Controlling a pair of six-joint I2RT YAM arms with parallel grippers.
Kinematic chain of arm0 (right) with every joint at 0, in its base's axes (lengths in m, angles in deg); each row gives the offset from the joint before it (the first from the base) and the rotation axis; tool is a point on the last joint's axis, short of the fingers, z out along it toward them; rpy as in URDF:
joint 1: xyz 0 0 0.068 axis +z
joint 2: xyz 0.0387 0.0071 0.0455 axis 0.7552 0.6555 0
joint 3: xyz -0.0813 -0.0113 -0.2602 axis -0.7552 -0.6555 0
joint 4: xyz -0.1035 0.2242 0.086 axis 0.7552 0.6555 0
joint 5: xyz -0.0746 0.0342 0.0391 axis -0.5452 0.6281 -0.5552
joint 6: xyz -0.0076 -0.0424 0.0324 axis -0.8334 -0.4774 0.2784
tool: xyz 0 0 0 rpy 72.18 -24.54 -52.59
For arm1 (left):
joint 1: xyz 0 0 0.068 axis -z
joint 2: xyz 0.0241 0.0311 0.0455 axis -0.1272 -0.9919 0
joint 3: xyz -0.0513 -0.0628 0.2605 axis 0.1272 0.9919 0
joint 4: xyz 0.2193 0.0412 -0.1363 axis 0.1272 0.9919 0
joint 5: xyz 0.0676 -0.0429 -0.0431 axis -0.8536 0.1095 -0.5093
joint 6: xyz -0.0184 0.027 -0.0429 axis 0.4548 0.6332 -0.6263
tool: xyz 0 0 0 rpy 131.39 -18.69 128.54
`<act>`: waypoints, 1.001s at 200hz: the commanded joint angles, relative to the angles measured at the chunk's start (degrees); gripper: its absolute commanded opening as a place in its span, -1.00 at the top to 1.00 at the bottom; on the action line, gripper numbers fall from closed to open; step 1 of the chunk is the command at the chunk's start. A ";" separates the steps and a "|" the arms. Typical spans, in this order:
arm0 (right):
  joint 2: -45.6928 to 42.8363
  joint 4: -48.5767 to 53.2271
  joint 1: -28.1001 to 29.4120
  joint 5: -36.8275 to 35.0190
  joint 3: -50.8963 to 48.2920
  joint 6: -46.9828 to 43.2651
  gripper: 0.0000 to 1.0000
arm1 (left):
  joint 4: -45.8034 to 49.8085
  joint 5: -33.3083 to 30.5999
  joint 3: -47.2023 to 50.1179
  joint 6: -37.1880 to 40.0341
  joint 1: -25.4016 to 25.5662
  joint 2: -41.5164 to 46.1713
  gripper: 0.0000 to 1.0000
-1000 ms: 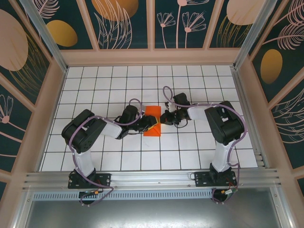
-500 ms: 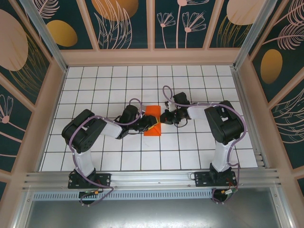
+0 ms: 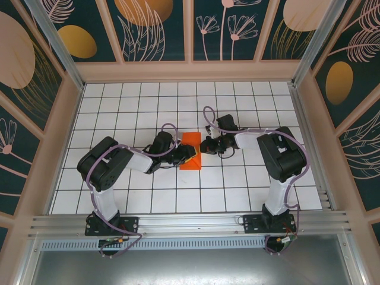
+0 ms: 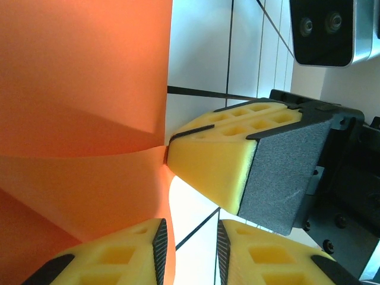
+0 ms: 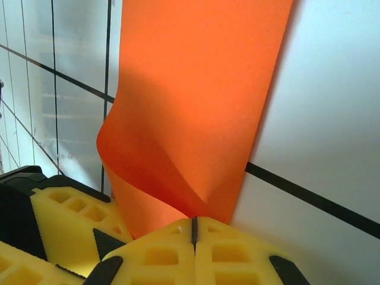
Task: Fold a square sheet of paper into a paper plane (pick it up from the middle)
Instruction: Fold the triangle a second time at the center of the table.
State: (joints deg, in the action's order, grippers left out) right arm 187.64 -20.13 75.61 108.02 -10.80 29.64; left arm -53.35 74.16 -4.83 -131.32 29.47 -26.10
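At centre of the top view, the square sheet of paper [image 3: 191,148] is held by its lifted edge in the fully closed right gripper [image 5: 193,228] and loosely straddled by the part-open left gripper [image 4: 190,240], so a stray crease is risked should those jaws close askew.

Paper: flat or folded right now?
Partly folded: the square sheet of paper curls over itself in the right wrist view, its edge pinched by the shut right gripper.
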 commanded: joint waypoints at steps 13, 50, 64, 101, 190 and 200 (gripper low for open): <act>-0.71 0.44 -0.29 0.59 0.73 -1.57 0.98 | 0.27 -0.01 -1.10 1.24 0.33 0.69 0.37; -0.01 0.45 -0.25 0.62 1.70 -1.62 0.98 | -0.03 0.33 -1.24 1.11 0.32 0.30 0.37; 0.40 0.48 -0.27 0.65 2.05 -1.66 0.98 | -0.01 0.49 -1.27 0.96 0.38 0.06 0.37; 0.82 0.63 -0.20 0.73 2.42 -1.82 0.98 | -0.24 0.88 -1.58 1.04 0.32 -0.38 0.37; 2.04 1.15 -0.10 0.13 3.12 -1.89 0.98 | -2.02 0.68 -1.23 1.10 0.33 1.25 0.37; 1.97 1.16 -0.06 0.08 3.12 -2.01 0.98 | -2.01 0.58 -1.23 1.43 0.32 1.75 0.37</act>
State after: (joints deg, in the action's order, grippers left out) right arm 189.04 -19.54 75.61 107.98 -9.14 29.35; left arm -53.40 74.38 -5.26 -131.30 29.47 -26.13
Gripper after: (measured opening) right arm 0.060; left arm 0.317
